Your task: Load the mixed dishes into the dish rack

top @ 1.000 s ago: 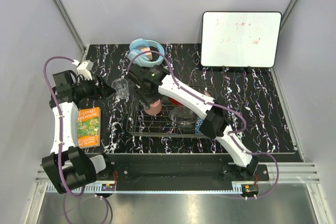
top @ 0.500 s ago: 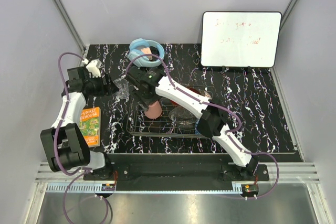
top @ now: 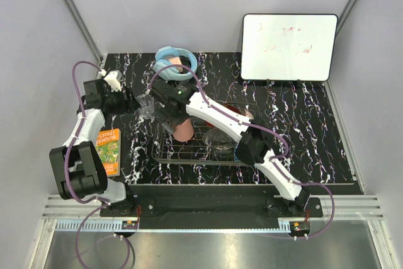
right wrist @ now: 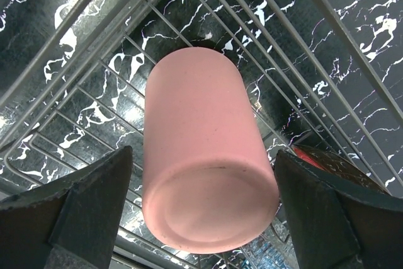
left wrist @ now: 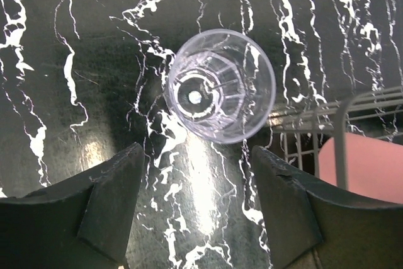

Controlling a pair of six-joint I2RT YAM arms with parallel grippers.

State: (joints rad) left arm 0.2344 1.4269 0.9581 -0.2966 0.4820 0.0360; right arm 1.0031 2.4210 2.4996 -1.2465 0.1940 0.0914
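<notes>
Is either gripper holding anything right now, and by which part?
Nothing is held. The left gripper is open, short of the glass tumbler. The right gripper is open around the upturned pink cup, with a gap at one finger.

Overhead view from behind, wrist views close, looking down, both seemingly sharing dish rack (left wrist: 340, 149)

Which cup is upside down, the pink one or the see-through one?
The pink cup: its flat bottom faces up in the rack. The clear tumbler stands mouth-up on the table.
</notes>
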